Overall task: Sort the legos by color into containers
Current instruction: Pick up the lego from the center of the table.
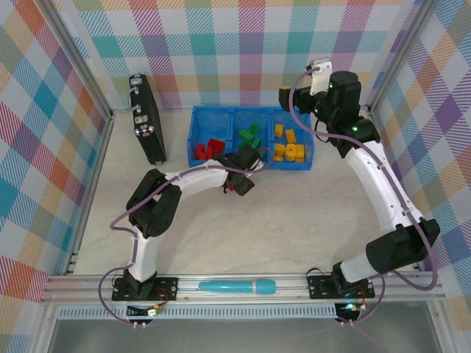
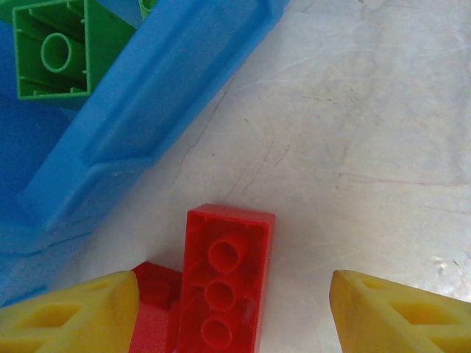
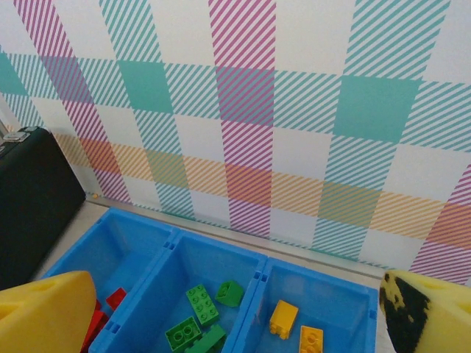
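Observation:
The blue tray (image 1: 252,163) stands at the back of the table, with red legos (image 1: 208,149) in its left compartment, green legos (image 1: 249,136) in the middle and yellow legos (image 1: 288,146) on the right. My left gripper (image 1: 241,184) hangs low just in front of the tray and is open. Between its yellow fingers (image 2: 66,316) lies an upside-down red brick (image 2: 224,279), with a second red piece (image 2: 156,309) against it. The tray wall (image 2: 147,125) is just beyond them. My right gripper (image 1: 285,99) is open, raised above the tray's right end, with nothing between its fingers (image 3: 44,312).
A black case (image 1: 147,118) with silver latches stands to the left of the tray and shows at the left edge of the right wrist view (image 3: 29,206). A teal pen-like cylinder (image 1: 235,286) lies on the front rail between the arm bases. Plaid walls surround the table.

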Available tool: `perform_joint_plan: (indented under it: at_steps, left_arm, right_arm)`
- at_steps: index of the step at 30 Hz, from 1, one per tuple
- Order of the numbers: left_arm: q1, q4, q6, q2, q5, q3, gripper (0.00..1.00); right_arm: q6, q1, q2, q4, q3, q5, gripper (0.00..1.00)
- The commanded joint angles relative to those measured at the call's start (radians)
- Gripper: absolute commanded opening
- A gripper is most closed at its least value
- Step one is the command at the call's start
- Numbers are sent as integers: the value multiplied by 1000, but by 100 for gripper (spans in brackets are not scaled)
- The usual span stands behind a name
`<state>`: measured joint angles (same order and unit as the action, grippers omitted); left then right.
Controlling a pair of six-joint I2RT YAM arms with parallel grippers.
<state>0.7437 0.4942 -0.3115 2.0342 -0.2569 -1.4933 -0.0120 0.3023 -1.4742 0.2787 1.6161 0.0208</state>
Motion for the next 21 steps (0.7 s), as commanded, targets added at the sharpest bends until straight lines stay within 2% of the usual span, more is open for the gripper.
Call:
perform_joint_plan:
  at_steps: [1, 14, 21]
  left_arm:
    - [-13, 4, -6, 33, -30, -45, 69]
    - [-44, -9, 10, 83, 6, -53, 68]
    - [-44, -7, 15, 121, 34, -82, 65]
  right_arm:
    - [-15, 5, -13, -3, 32, 16, 99]
    - [-10, 5, -46, -3, 46, 14, 99]
    - [-6, 5, -69, 7, 63, 5, 99]
